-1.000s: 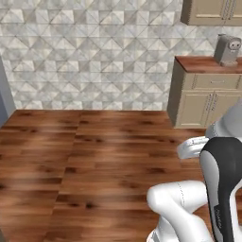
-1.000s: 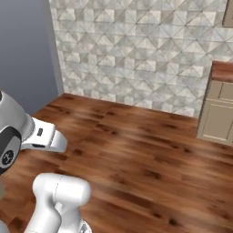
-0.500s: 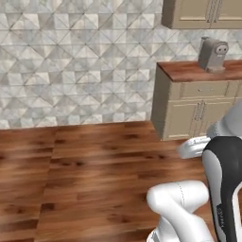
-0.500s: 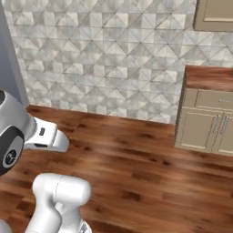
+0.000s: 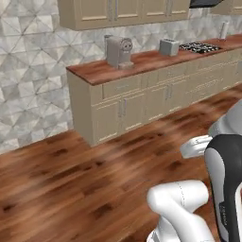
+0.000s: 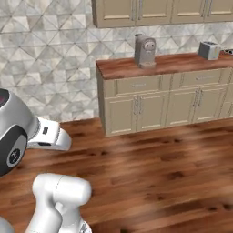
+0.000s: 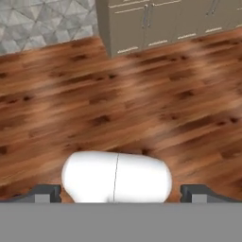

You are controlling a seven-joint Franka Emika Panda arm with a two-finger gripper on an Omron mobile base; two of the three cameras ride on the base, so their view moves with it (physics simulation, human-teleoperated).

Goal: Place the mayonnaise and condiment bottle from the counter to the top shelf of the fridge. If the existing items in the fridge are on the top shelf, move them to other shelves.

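Observation:
The counter (image 5: 94, 73) (image 6: 123, 68) is a reddish-brown wood worktop on beige cabinet fronts, running along the tiled wall ahead and off to the right. In the hand view its cabinet doors (image 7: 142, 23) cross the top, above bare wood floor. My gripper (image 7: 121, 193) hangs over that floor, open, its two dark fingertips (image 7: 45, 191) wide apart with nothing between them. The arm is folded close to the base. The mayonnaise, the condiment bottle, the fridge with its shelves and the existing items are out of view.
A grey coffee machine (image 5: 118, 51) (image 6: 145, 49) stands on the counter's near end, with a toaster (image 5: 169, 47) (image 6: 209, 50) and a stovetop (image 5: 198, 47) farther along. Beige wall cabinets (image 5: 118, 12) hang above. Open wood floor (image 6: 159, 164) lies between me and the counter.
The whole picture has shifted: the base has turned, bringing the counter from the right edge toward the middle. The arm holds the same pose and the gripper stays open.

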